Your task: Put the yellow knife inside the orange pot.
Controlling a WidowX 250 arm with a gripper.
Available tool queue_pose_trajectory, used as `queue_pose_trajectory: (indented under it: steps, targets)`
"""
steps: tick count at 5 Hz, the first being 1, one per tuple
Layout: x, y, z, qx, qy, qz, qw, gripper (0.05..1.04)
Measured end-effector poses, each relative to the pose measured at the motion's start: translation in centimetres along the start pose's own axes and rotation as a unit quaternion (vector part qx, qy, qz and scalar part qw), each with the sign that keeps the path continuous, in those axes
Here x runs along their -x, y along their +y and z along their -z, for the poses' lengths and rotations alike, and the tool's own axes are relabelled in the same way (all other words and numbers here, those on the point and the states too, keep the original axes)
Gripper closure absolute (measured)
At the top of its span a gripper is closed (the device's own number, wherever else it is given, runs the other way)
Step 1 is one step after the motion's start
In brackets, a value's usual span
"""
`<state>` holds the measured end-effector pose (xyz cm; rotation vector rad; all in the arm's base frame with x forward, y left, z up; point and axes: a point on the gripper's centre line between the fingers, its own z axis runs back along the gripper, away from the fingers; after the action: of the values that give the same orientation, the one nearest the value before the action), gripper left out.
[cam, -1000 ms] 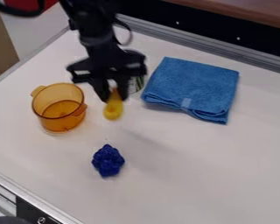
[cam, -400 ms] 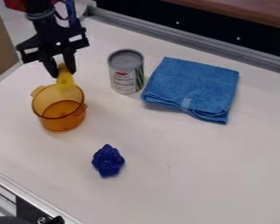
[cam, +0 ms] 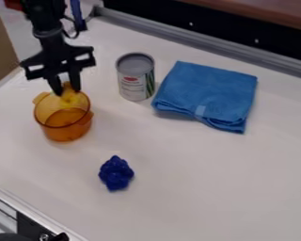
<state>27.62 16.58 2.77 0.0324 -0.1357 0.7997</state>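
Note:
At the back rim of the orange pot, my black gripper (cam: 67, 90) hangs at the left of the view, shut on the yellow knife (cam: 69, 98). The knife points down over the pot's back part, its lower end overlapping the pot's opening; how deep it reaches is hard to tell. The see-through orange pot (cam: 64, 132) stands upright on the white table, one handle at its upper left and one at its right.
A grey-topped can (cam: 133, 80) stands right of the pot, beside a folded blue cloth (cam: 206, 95). A dark blue lumpy object (cam: 116, 173) lies in front of the pot. A metal rail (cam: 203, 46) runs along the table's back edge.
The gripper has carried the yellow knife left from in front of the can to the pot, then lowered it a little at the pot's back rim. The pot has not moved.

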Motion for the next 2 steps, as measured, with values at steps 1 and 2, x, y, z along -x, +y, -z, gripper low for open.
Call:
queue_pose_trajectory:
  steps: [1, 2]
  targets:
    - [0.13, 0.22, 0.44, -0.008, 0.007, 0.009, 0.9999, 0.782]
    - [0.00, 0.26, 0.62, -0.008, 0.000, 0.012, 0.9999, 0.782]
